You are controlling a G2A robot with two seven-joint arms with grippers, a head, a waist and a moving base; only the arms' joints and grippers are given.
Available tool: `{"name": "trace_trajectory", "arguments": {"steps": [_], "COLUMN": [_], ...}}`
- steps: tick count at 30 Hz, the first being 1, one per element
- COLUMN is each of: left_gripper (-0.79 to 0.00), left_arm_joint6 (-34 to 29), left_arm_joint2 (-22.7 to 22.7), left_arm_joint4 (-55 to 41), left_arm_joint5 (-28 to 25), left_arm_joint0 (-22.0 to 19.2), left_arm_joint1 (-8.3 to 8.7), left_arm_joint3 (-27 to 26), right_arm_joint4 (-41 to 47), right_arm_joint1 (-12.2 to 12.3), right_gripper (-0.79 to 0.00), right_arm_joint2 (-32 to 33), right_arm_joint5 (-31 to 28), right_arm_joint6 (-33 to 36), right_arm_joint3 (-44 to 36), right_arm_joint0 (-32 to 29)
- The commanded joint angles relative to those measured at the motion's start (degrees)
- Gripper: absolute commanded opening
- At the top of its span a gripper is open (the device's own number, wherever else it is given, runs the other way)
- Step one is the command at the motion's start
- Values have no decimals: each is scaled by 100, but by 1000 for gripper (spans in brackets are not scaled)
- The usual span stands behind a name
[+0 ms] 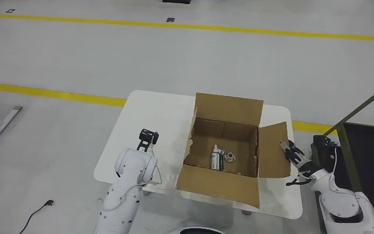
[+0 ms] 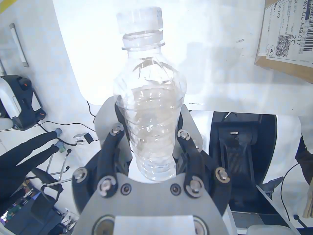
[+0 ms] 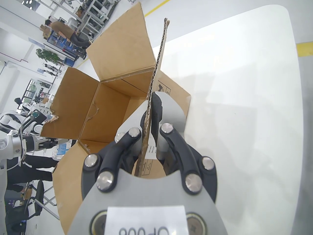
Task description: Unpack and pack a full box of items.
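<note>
An open cardboard box [image 1: 225, 146] stands in the middle of the white table [image 1: 152, 111]. Inside it lie a white bottle with a green label [image 1: 216, 158] and a small grey round item [image 1: 229, 157]. My left gripper [image 2: 149, 113] is shut on a clear plastic water bottle [image 2: 149, 94] with a white cap, held tipped over the table's left side, apart from the box [image 2: 288, 25]. Seen from above, the left gripper [image 1: 148, 138] is left of the box. My right gripper [image 3: 151, 113] is shut on the edge of the box's right flap [image 3: 159, 57]; from above it [image 1: 287, 149] is at that flap [image 1: 273, 149].
The box's other flaps stand up or fold outward around the opening. Bare table surface lies left of the box; behind it the back flap reaches the table's back edge. A dark stand [image 1: 350, 152] rises just beyond the table's right edge. The table's front edge is close to both arms.
</note>
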Motion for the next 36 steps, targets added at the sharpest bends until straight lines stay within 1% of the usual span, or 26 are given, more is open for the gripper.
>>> {"name": "trace_trajectory", "arguments": {"steps": [1, 3, 6, 9, 15, 21, 27, 28, 30, 31, 32, 33, 34, 36], "left_gripper": [-785, -785, -785, -785, -785, -785, -785, -693, -705, -680, -533, -34, 0, 0], "left_arm_joint6": [0, 303, 579, 847, 1389, 1684, 1863, 1890, 1925, 1964, 1992, 1984, 1983, 1996], "left_arm_joint2": [0, 21, 105, 190, 286, 509, 593, 604, 613, 625, 639, 648, 656, 678], "left_arm_joint4": [0, -33, -57, -14, -82, -167, -313, -352, -409, -430, -455, -471, -518, -529], "left_arm_joint5": [0, -23, -98, -113, 20, 108, 374, 396, 449, 456, 445, 461, 451, 448], "left_arm_joint0": [0, 73, 10, -124, -430, -767, -1079, -1117, -1191, -1228, -1257, -1287, -1317, -1369], "left_arm_joint1": [0, 3, -5, -16, -54, -125, -194, -204, -221, -229, -237, -244, -253, -263], "left_arm_joint3": [0, 129, 455, 924, 1823, 2600, 3303, 3408, 3626, 3710, 3791, 3867, 3917, 3996], "right_arm_joint4": [9, 9, 9, 10, 14, -7, 10, 11, 5, 8, 22, 24, 31, 59], "right_arm_joint1": [5, 10, 17, 23, 35, 52, 63, 64, 67, 69, 70, 72, 74, 79], "right_gripper": [-785, -785, -785, -785, -785, -785, -785, -785, -785, -785, -785, -751, -696, -480], "right_arm_joint2": [-11, -23, -45, -68, -83, -66, -64, -69, -80, -84, -89, -89, -87, -72], "right_arm_joint5": [-15, -41, -69, -95, -119, -107, -71, -63, -47, -35, -29, -27, -25, -27], "right_arm_joint6": [3, 0, -2, -10, -18, -7, -19, -24, -14, -13, -8, -8, -6, 2], "right_arm_joint3": [23, 47, 86, 124, 125, 94, 36, 26, 4, -11, -30, -50, -68, -112], "right_arm_joint0": [31, 54, 77, 85, 52, 26, -19, -26, -36, -38, -41, -44, -46, -52]}}
